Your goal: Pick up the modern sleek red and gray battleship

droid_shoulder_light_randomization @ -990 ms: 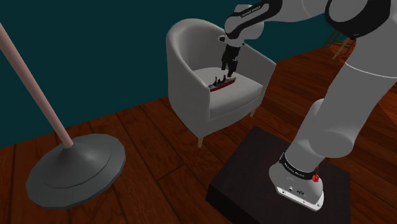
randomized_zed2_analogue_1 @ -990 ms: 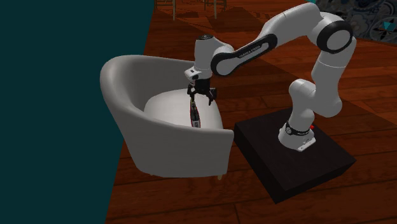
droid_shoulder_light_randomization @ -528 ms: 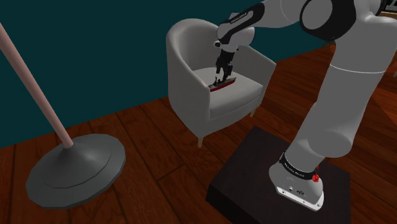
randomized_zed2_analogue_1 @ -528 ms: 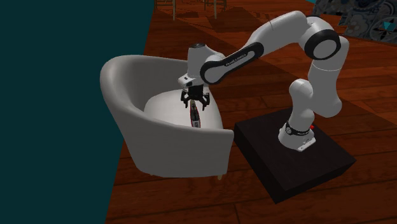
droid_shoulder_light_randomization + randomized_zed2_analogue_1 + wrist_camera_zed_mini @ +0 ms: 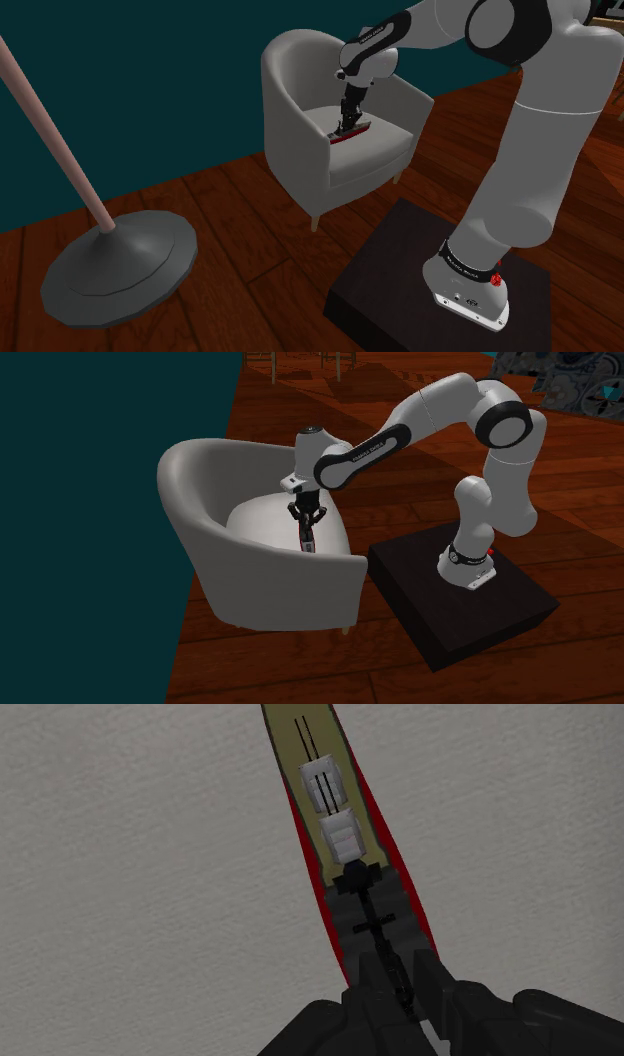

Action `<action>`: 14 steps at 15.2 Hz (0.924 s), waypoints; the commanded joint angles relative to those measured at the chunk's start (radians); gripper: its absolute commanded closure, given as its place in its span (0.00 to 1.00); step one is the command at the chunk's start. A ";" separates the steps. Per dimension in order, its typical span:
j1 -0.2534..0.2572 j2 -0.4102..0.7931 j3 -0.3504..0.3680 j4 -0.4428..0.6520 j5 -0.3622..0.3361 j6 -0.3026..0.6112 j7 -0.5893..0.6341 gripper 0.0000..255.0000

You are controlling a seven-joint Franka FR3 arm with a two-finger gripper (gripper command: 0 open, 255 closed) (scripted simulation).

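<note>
The battleship [image 5: 340,834] sits on the white armchair's [image 5: 300,90] seat cushion, red hull, tan deck. The gripper [image 5: 397,994] is right down on it, fingers [image 5: 440,994] pinched snug around its dark middle section.

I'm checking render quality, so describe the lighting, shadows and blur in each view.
Shoulder view: dim, the pale armchair brightest, the wooden floor dark. Second exterior view: soft shading inside the armchair, the teal wall perfectly flat. Wrist view: even light, no glare or blur; the black gripper merges with the dark superstructure of the battleship.
</note>
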 commanded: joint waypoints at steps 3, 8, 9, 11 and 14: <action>0.000 0.000 0.000 0.000 0.000 0.000 0.000 1.00; 0.001 -0.007 -0.002 0.005 -0.006 -0.011 0.004 1.00; 0.002 -0.014 -0.003 0.011 -0.012 -0.023 0.009 1.00; 0.005 -0.028 -0.006 0.024 -0.024 -0.046 0.019 1.00; 0.008 -0.047 -0.009 0.044 -0.040 -0.081 0.032 1.00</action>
